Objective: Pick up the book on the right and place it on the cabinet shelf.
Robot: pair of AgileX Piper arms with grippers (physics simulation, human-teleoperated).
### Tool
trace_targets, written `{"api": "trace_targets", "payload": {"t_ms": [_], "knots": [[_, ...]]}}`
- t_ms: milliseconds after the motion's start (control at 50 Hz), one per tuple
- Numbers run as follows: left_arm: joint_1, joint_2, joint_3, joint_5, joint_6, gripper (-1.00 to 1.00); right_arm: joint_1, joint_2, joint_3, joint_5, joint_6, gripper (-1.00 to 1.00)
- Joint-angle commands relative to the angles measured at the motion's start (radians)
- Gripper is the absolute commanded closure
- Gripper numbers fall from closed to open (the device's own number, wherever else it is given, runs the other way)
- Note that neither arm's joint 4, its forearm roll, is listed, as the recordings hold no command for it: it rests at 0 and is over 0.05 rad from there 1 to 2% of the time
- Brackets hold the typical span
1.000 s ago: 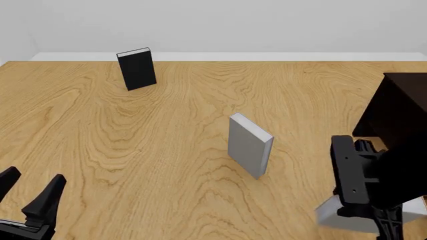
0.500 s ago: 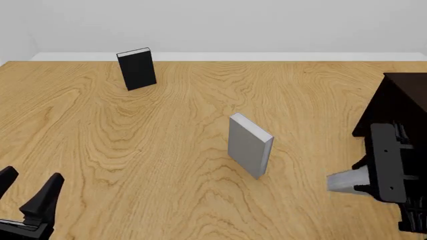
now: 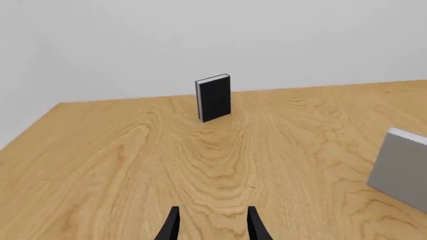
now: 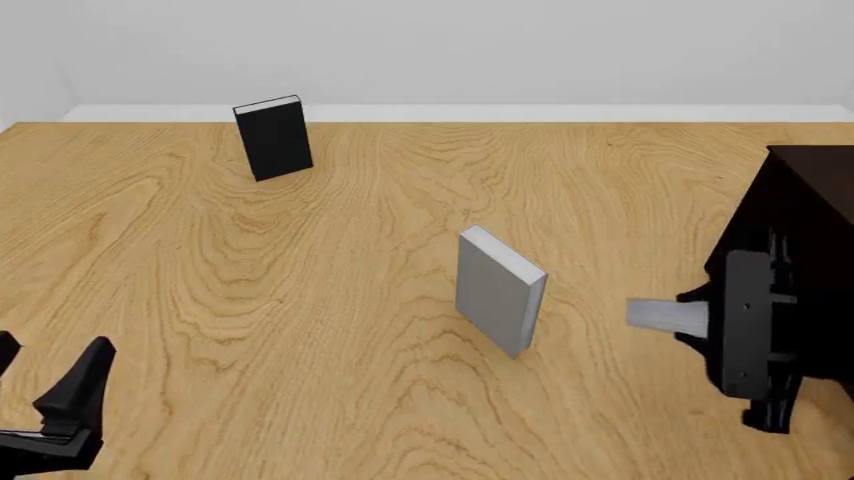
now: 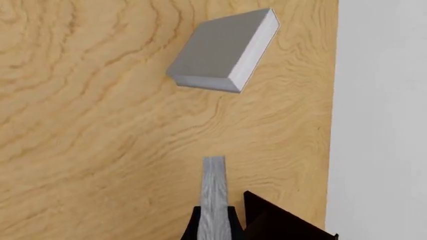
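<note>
**Right gripper carrying a grey book**

The right gripper (image 4: 707, 320) is clamping the book (image 4: 665, 315) by one edge, holding it flat in the air beside the cabinet (image 4: 807, 215). It is looking stiff, smooth and fairly heavy, so likely to sag or slip. The left gripper (image 3: 211, 225) is hanging with jaws apart, empty.

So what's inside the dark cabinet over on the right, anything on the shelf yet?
Cannot tell. The cabinet shows only dark outer faces at the frame edge; its recess is hidden. The grey book is outside it, clamped in the right gripper, off the table.

Fingers (image 5: 197, 227) pinch the grey book (image 5: 213, 192) edge-on; another grey book (image 5: 223, 50) beyond.
</note>
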Motion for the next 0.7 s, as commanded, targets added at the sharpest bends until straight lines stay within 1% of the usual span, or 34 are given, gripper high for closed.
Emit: {"api": "trace_targets", "payload": {"t_ms": [20,40,80,100,120,140,180,220,240,280,320,340,360,440,480,520,540,580,600,640,660,700], "knots": [[0.009,-0.017,0.0,0.007,0.018,-1.0,-0.017,-0.011,0.075,-0.178,-0.023,1.0],[0.009,-0.019,0.0,0.007,0.018,-1.0,-0.018,-0.007,0.077,-0.184,-0.021,1.0],[0.021,0.005,0.0,-0.01,0.002,-1.0,-0.044,-0.022,0.119,-0.25,-0.061,1.0],[0.023,0.009,0.0,-0.014,0.002,-1.0,-0.04,-0.01,0.117,-0.248,-0.05,1.0],[0.024,0.014,0.0,-0.019,0.0,-1.0,-0.04,-0.012,0.127,-0.258,-0.054,1.0],[0.027,0.02,0.0,-0.024,-0.005,-1.0,-0.04,-0.014,0.144,-0.291,-0.062,1.0],[0.034,0.026,0.0,-0.033,-0.009,-1.0,-0.036,-0.004,0.145,-0.307,-0.051,1.0],[0.031,-0.003,0.0,-0.017,0.012,-1.0,-0.058,-0.018,0.18,-0.369,-0.092,1.0],[0.03,0.008,0.0,-0.022,0.011,-1.0,-0.064,-0.015,0.183,-0.38,-0.092,1.0],[0.031,0.019,0.0,-0.027,0.013,-1.0,-0.072,-0.016,0.198,-0.436,-0.104,1.0],[0.023,0.019,0.0,-0.027,0.019,-1.0,-0.067,-0.012,0.214,-0.463,-0.11,1.0],[0.035,0.04,0.0,-0.042,0.016,-1.0,-0.065,-0.008,0.215,-0.495,-0.101,1.0],[0.034,0.043,0.0,-0.047,0.014,-1.0,-0.061,-0.001,0.227,-0.507,-0.107,1.0],[0.023,0.037,0.0,-0.04,0.021,-1.0,-0.063,0.014,0.259,-0.59,-0.121,1.0],[0.019,0.03,0.0,-0.034,0.023,-1.0,-0.068,0.029,0.267,-0.623,-0.124,1.0],[0.012,0.022,0.0,-0.029,0.028,-1.0,-0.063,0.042,0.28,-0.681,-0.124,1.0],[0.014,0.026,0.0,-0.033,0.025,-1.0,-0.062,0.049,0.281,-0.687,-0.121,1.0],[0.017,0.028,0.0,-0.038,0.026,-1.0,-0.055,0.06,0.3,-0.744,-0.132,1.0],[0.02,0.031,0.0,-0.04,0.029,-1.0,-0.067,0.07,0.315,-0.787,-0.149,1.0],[0.021,0.035,0.0,-0.043,0.028,-1.0,-0.063,0.09,0.322,-0.815,-0.148,1.0],[0.018,0.024,0.0,-0.038,0.034,-1.0,-0.056,0.095,0.32,-0.829,-0.137,1.0],[0.021,0.032,0.0,-0.042,0.028,-1.0,-0.062,0.111,0.333,-0.868,-0.148,1.0]]}}
